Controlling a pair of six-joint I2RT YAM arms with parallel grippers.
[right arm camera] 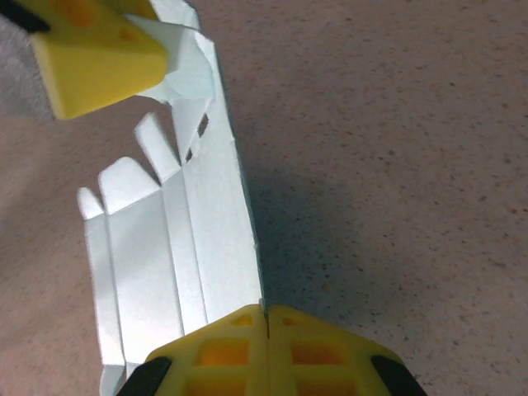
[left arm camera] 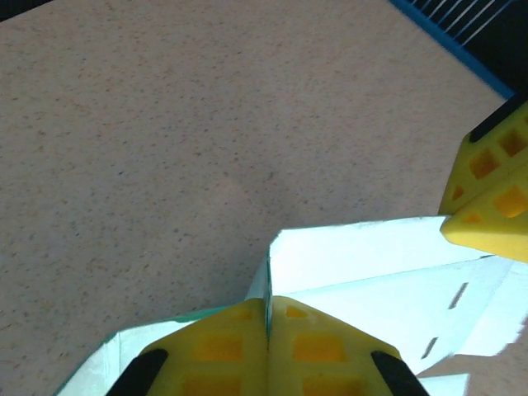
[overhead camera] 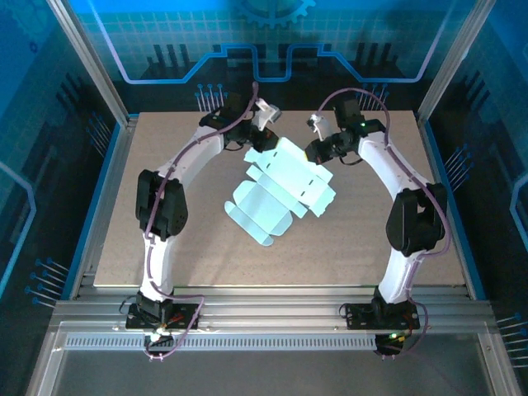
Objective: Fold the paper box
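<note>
Paper box [overhead camera: 280, 191] card is being pinched at two of its far edges at once. The left gripper [left arm camera: 267, 307] is pressing its yellow fingers [left arm camera: 214, 351] tightly together, with a thin upturned edge of the pale mint sheet caught in the seam between them. The right gripper [right arm camera: 266, 312] is clamping another edge in the same way, its fingertips meeting on a long panel that is standing up off the surface. Each wrist view is also catching the other gripper's yellow fingers at the card's opposite end, just beside the small slots cut in it.

From these two grips the cut-out is spreading toward the near side, mostly flat and only partly folded, its rounded flaps lying on the table [overhead camera: 330, 256] around the middle and slightly toward the front. The raised panel is throwing a soft shadow on the board beside it.

The table is showing as a tan, finely speckled board with nothing else resting on it. Both arms are curving in from their bases at the near edge, which are sitting on silver ribbed rails [overhead camera: 272, 318]. Blue-lit walls [overhead camera: 165, 33] printed with grid and gear outlines are enclosing the space.
</note>
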